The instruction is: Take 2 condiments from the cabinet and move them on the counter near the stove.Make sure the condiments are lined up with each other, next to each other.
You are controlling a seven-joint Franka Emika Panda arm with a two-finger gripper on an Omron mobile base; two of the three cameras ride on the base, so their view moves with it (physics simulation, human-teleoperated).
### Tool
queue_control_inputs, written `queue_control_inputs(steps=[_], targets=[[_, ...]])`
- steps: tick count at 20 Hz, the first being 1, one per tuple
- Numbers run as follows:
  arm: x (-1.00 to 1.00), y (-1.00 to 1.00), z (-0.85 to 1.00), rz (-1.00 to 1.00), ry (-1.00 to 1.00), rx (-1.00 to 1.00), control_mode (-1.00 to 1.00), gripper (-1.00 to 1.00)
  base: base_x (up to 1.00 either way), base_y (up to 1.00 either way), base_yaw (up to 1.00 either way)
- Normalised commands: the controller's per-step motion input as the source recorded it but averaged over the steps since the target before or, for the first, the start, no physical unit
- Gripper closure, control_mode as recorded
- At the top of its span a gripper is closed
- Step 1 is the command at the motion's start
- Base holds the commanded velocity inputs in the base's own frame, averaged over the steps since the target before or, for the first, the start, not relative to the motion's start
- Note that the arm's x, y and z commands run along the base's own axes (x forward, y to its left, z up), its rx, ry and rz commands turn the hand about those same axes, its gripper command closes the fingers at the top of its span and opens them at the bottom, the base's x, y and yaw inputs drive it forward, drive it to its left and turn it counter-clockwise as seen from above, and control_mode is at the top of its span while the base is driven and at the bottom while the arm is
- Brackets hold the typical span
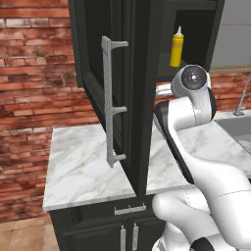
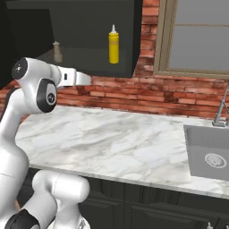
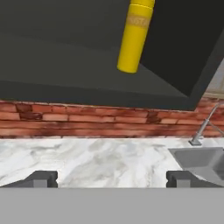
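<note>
Fingertips (image 3: 41,178) spread wide, holding nothing (both condiments on the shelf). Faced yellow squeeze bottle (image 3: 134,37) above; probably needed raising before grasping.

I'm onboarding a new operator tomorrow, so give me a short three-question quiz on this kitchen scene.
1. True or false: the yellow squeeze bottle stands inside the open cabinet.
2. What does the gripper hold? A) the bottle B) the jar C) nothing
3. Fill in: the steel sink is set into the marble ____.

Key: 1 true; 2 C, its jaws stand open and empty; 3 counter.
</note>
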Motion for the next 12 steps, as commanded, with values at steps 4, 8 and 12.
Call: queue_control_inputs(steps=[4, 8, 12], targets=[[0.27, -0.01, 0.59, -0.10, -0.13, -0.07, -1.00, -1.00, 0.00, 0.00, 0.00], [0.37, -0.06, 0.44, -0.10, -0.04, -0.02, -1.00, -1.00, 0.00, 0.00, 0.00], [0.43, -0.13, 0.24, -0.07, 0.01, 0.00, -1.00, -1.00, 0.00, 0.00, 0.00]])
